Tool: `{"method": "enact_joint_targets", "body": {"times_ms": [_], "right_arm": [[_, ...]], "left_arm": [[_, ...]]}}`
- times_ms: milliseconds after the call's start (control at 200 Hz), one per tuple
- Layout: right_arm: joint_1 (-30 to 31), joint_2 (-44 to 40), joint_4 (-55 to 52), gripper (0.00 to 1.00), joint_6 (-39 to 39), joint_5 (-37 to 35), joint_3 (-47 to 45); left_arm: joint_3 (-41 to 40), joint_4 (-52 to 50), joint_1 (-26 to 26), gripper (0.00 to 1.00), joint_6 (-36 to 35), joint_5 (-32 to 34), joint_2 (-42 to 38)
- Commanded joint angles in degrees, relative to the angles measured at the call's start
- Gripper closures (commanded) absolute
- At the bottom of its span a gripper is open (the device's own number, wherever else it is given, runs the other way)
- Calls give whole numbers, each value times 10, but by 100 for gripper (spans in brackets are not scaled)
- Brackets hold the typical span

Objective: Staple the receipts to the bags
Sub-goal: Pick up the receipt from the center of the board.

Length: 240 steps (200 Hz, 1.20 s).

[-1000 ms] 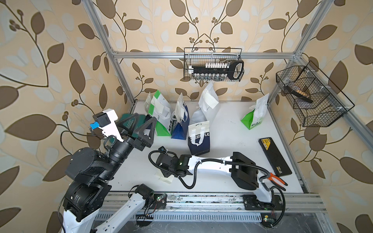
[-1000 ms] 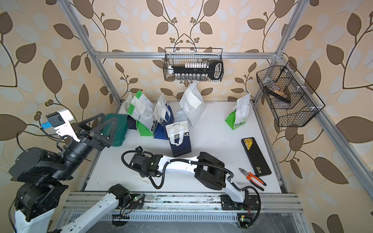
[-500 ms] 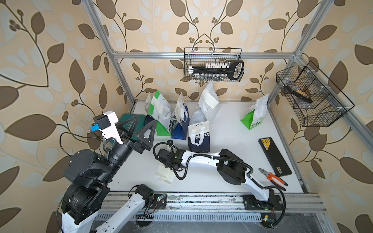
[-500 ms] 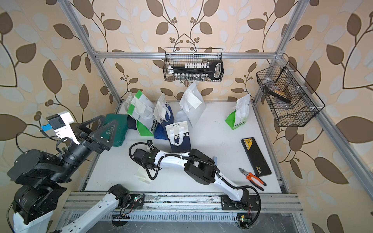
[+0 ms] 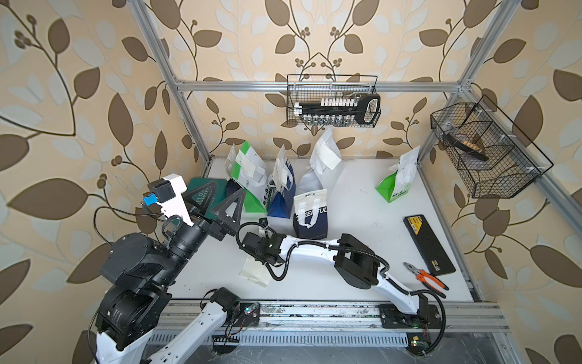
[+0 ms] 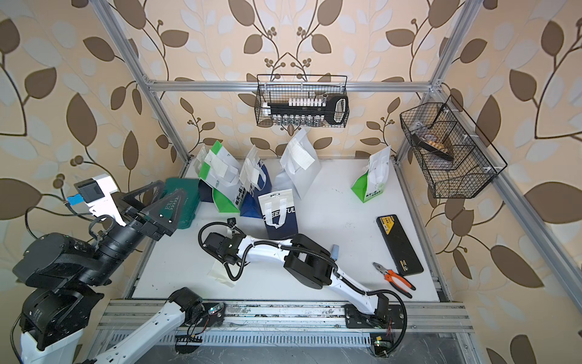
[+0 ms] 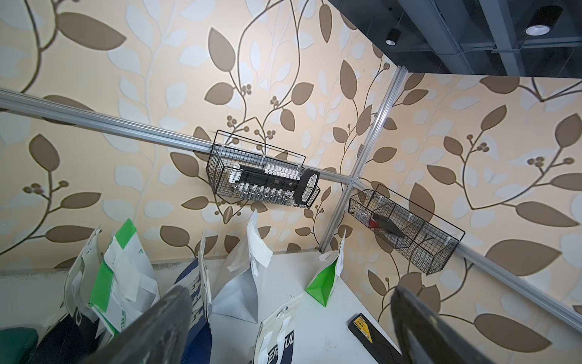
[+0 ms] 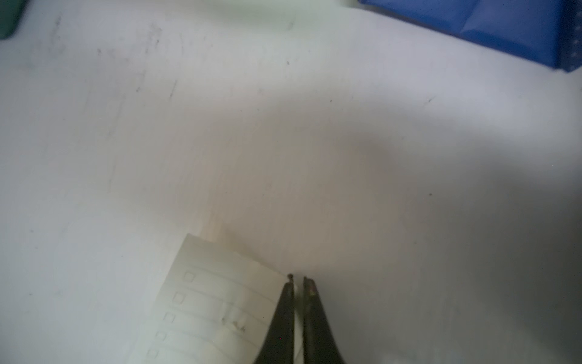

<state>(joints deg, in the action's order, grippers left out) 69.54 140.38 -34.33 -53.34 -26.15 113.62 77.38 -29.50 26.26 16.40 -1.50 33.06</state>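
A pale receipt (image 8: 217, 302) with faint printed lines lies on the white table (image 8: 283, 141), and my right gripper (image 8: 297, 280) is shut on its edge. In both top views the same slip (image 5: 256, 272) (image 6: 222, 274) shows under the right wrist. Several bags stand at the back: a navy lettered one (image 5: 310, 214), a blue one (image 5: 282, 195), a green-and-white one (image 5: 248, 176), a white one (image 5: 318, 170) and a green one (image 5: 398, 182) to the right, with slips on their tops. My left gripper (image 5: 220, 195) (image 7: 289, 302) hangs open and empty above the table's left side.
A teal case (image 5: 204, 192) lies at the left edge under the left gripper. A small light-blue stapler (image 6: 335, 251) peeks out behind the right elbow. A black case (image 5: 428, 244) and orange pliers (image 5: 425, 279) lie at the right. Wire baskets (image 5: 332, 104) (image 5: 485, 151) hang on the walls.
The right gripper's jaws have closed on the receipt's edge. The right arm's elbow has swung left. The left arm has barely moved.
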Motion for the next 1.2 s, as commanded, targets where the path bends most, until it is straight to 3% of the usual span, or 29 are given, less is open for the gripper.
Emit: {"method": "enact_joint_targets", "body": {"times_ms": [0,320,620,765,875,1014,1194], "right_arm": [[3,19,-31,100,30,8,-39],[25,-111,179,100,254,-15,-139],[45,-316,359,100,319,91,-344],[48,-426,369,100,342,134,-437],[51,-526,336,100,349,124,-500],[43,-653,317,100,364,114,-578],[-49,-765,329,100,369,195,-656]], "left_arm": [[8,6,0,1,-15,-4,2],[4,-3,0,1,-16,-1,6],[0,-5,0,1,-28,-9,15],[4,-12,0,1,-31,-30,33],[-1,-8,0,1,-29,-51,50],[-13,11,0,1,-31,-123,89],[-14,26,0,2,-67,-204,176]]}}
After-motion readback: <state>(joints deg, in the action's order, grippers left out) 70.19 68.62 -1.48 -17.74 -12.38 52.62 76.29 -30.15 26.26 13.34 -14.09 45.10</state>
